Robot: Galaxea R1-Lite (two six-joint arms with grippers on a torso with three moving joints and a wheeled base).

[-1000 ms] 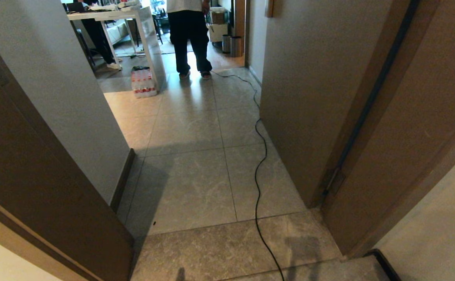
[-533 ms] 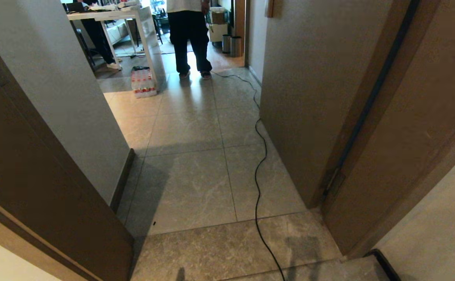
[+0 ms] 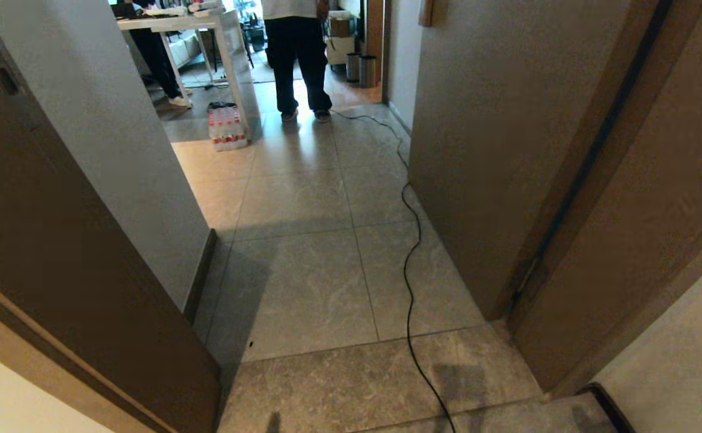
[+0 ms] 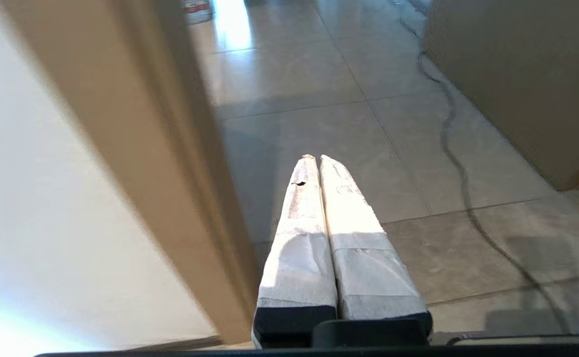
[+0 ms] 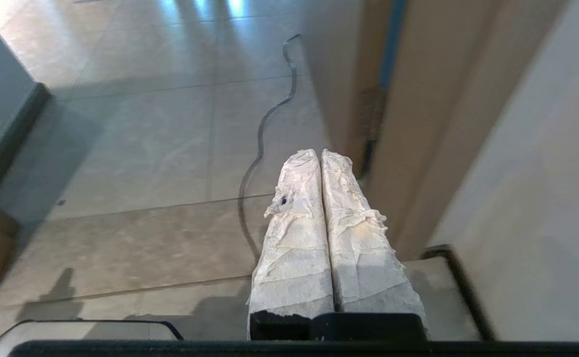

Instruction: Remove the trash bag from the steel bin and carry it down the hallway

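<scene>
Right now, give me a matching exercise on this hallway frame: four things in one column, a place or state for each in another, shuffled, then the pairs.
Things
1. black cable
2. pack of bottles
3. left gripper
4. two steel bins

Places or states
A. far end, by the right wall corner
B. fingers shut, holding nothing
C. on the floor beside the white table's leg
D. snaking along the floor tiles

Pairs: 1-D, 2-C, 3-B, 4-A

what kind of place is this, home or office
Probably an office or a lived-in flat: a tiled hallway with wooden door frames opens onto a room with a white table, a pack of bottles and two steel bins.
</scene>
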